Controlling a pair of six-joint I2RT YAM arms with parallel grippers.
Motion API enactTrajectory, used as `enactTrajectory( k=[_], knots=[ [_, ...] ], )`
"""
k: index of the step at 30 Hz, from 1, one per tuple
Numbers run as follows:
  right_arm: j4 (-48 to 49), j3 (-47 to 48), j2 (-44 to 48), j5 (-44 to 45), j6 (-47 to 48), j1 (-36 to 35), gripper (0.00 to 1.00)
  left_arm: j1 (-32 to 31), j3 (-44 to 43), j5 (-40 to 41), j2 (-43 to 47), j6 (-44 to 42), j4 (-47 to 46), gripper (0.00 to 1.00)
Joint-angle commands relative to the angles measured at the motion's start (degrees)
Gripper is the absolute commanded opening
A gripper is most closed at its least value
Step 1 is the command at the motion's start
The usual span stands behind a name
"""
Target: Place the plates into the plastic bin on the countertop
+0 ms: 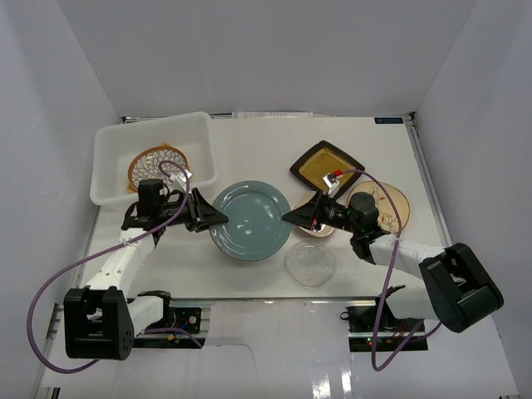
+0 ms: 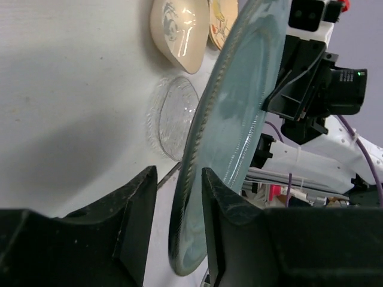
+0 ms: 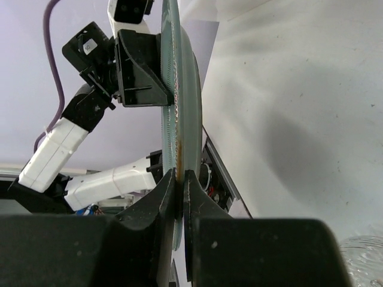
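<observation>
Right wrist view: right gripper (image 3: 178, 174) clamps the plate (image 3: 184, 107) rim; left gripper (image 2: 179, 174) straddles the opposite rim, unclamped. Plate likely stiff, slick, breakable: grip rims.

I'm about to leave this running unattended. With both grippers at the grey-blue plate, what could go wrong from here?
1. The left gripper straddles the rim of the grey-blue plate, with a gap showing beside one finger. If the right gripper, shut on the opposite rim, lets go too soon, the plate could drop.
2. The clear glass dish lies right by the plate's near edge, so a slip might strike it.
</observation>
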State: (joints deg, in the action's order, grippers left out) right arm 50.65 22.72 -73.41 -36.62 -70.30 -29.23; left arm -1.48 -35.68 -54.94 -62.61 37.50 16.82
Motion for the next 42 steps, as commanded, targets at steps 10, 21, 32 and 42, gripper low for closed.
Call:
enactTrajectory(
  k=[10,21,32,42],
  knots=[
    [8.24,2.51,0.28,-3.98,-2.3,0.23,0.67,-1.25,-2.54,-1.4,-0.59,5.65,-11.18,0.0],
    [-6.69,-1.71,13.89,-3.73,9.28,5.76,0.98,7.88,-24.33,6.84,-5.77,15.51,-17.17,0.0],
    [-35.26,0.48,26.38,8.39,29.95,7.17,0.96,19.57,-22.77,32.26,-10.07,11.55,-12.86,0.0],
    [-39.05,-2.33,29.1,12.09,32.51,7.17,0.96,24.5,-26.28,31.9,-24.75,8.66,-14.01,0.0]
  ],
)
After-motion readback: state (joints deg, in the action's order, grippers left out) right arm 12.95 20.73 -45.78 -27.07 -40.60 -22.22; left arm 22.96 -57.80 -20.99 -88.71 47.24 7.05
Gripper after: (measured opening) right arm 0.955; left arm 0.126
